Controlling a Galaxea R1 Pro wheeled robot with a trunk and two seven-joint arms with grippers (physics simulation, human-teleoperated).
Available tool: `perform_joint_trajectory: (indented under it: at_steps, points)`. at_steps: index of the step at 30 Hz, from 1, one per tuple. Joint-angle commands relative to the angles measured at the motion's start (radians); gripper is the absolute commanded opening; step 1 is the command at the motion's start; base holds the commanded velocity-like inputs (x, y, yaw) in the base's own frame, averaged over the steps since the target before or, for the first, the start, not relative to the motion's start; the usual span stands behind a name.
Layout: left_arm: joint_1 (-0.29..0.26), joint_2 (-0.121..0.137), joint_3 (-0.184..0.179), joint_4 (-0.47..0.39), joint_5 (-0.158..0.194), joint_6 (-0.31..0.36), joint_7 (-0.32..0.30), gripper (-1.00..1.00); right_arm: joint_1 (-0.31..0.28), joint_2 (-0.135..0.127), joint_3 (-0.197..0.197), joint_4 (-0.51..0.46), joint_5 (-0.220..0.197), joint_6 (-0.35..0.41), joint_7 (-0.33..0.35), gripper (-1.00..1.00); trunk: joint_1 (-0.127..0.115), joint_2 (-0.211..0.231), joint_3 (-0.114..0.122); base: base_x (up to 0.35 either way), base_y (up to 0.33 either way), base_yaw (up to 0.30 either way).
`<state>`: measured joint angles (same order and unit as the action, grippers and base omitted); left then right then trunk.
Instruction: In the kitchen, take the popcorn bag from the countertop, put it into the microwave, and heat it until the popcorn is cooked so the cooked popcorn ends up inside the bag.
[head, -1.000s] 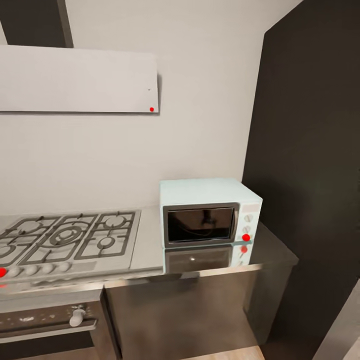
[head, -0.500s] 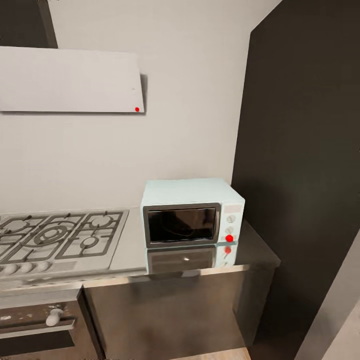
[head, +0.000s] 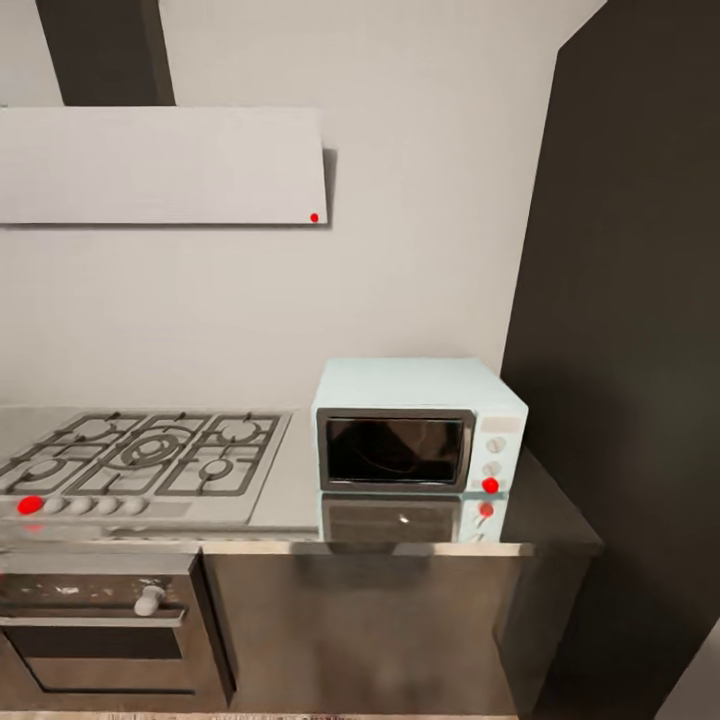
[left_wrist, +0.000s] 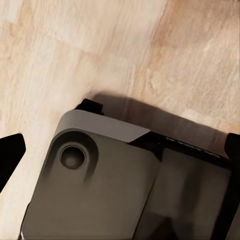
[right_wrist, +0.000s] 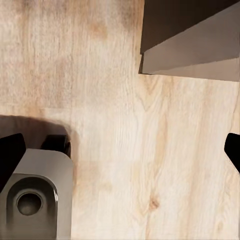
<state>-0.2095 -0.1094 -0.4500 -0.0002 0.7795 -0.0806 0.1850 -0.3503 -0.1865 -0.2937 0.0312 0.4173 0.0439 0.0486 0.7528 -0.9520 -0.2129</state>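
Microwave (head: 418, 437) door closed, standing on countertop (head: 553, 505), beside gas hob (head: 150, 466)

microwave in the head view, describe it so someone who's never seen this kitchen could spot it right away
Follow the steel-grey countertop to the right, past the gas hob, to where it meets the tall dark cabinet. There stands the microwave, a small pale mint-blue box with a dark glass door, shut. Unlike the dark oven under the hob, it sits on the counter and has round knobs above a red light.

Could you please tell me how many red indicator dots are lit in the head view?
3: on the microwave panel, the gas hob front edge, and the hood's corner; the countertop mirrors some.
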Motion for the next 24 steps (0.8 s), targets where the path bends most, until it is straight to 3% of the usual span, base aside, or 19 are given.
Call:
perform_joint_trajectory:
  at_steps: [1,11,16,24]
  points:
    - [-0.001,0.000,-0.008,0.000,0.007,-0.002,0.004,1.00,-0.001,-0.001,-0.008,0.001,0.009,0.002,0.003,1.00,0.000,-0.001,-0.002,0.000,0.000,0.267]
    - [-0.001,0.000,-0.009,0.000,0.007,-0.002,0.004,1.00,-0.001,0.015,-0.007,0.002,0.010,0.003,0.003,1.00,0.000,-0.001,-0.005,0.000,0.000,0.073]
    - [-0.001,0.000,-0.009,0.000,0.007,-0.002,0.004,1.00,-0.001,0.047,-0.007,0.001,0.011,-0.012,0.017,1.00,0.000,-0.001,-0.005,0.000,0.000,0.000]
    - [-0.001,0.000,-0.009,0.000,0.007,-0.002,0.004,1.00,-0.001,0.053,-0.009,0.001,0.010,-0.016,0.016,1.00,0.000,-0.001,-0.005,0.000,0.000,0.000]
